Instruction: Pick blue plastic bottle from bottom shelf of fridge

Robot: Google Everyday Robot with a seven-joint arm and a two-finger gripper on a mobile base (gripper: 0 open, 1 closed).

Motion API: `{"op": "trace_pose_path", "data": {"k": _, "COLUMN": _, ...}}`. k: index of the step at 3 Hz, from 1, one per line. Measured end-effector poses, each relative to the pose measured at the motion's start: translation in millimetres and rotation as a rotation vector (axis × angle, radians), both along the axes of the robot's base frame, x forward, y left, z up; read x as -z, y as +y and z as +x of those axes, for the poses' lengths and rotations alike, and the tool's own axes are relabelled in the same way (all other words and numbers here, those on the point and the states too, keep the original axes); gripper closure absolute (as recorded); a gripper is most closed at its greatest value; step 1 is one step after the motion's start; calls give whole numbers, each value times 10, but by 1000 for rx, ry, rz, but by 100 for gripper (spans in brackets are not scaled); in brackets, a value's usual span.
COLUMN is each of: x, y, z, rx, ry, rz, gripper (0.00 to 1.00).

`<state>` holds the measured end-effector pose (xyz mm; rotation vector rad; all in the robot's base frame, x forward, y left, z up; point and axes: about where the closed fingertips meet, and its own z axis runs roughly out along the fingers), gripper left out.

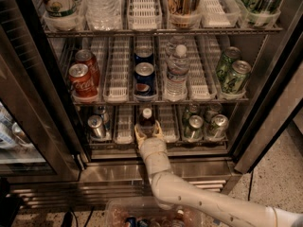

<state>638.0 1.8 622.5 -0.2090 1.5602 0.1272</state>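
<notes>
The blue plastic bottle (147, 121), dark with a white cap, stands upright in the middle lane of the bottom shelf (124, 126) of the fridge (265, 112). My gripper (148, 132) reaches in from below on its white arm. Its pale fingers (138, 133) sit on either side of the bottle's lower body and press against it. The bottle still rests on the shelf.
Silver cans (97, 126) stand left of the bottle and more cans (204, 126) to its right. On the rack above are Coke cans (81, 78), Pepsi cans (144, 75), a clear water bottle (177, 72) and green cans (234, 72). The glass door (28, 108) is open at left. A clear bin (156, 215) sits below.
</notes>
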Motion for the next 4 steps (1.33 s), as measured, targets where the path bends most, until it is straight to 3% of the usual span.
{"op": "trace_pose_path", "data": {"k": 4, "x": -195, "y": 28, "z": -98, "rx": -47, "ry": -48, "rz": 23, "gripper": 100}}
